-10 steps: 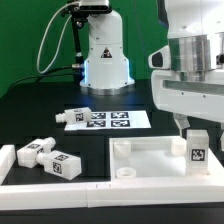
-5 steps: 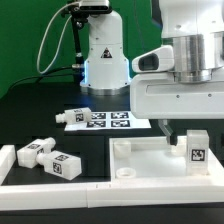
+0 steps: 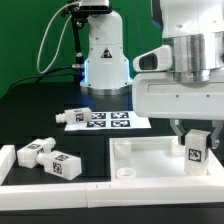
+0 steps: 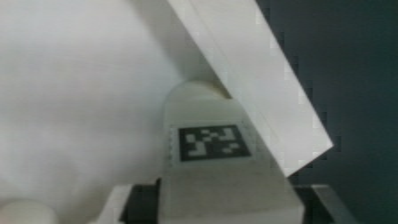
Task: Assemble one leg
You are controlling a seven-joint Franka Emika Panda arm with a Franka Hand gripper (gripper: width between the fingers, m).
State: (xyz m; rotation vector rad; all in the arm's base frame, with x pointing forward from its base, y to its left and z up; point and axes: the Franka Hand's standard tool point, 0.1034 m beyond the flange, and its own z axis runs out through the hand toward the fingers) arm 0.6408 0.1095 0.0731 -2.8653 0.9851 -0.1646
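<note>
My gripper (image 3: 196, 134) is shut on the leg (image 3: 196, 151), a small white block with a black-and-white tag. It holds the leg upright at the near right corner of the white tray-like panel (image 3: 150, 160). I cannot tell whether the leg touches the panel. In the wrist view the leg (image 4: 217, 150) fills the space between my dark fingers (image 4: 146, 205), with the panel's raised rim (image 4: 231, 60) beyond it. Part of the panel's corner is hidden behind the leg.
Two more legs (image 3: 38, 151) (image 3: 62, 165) lie at the exterior view's left, inside a white L-shaped rail (image 3: 8, 165). Another leg (image 3: 68, 117) lies beside the marker board (image 3: 108, 120). The arm's base (image 3: 105, 55) stands behind.
My hand has turned about its axis before closing on the leg. The leg still sits at the same height over the panel's corner.
</note>
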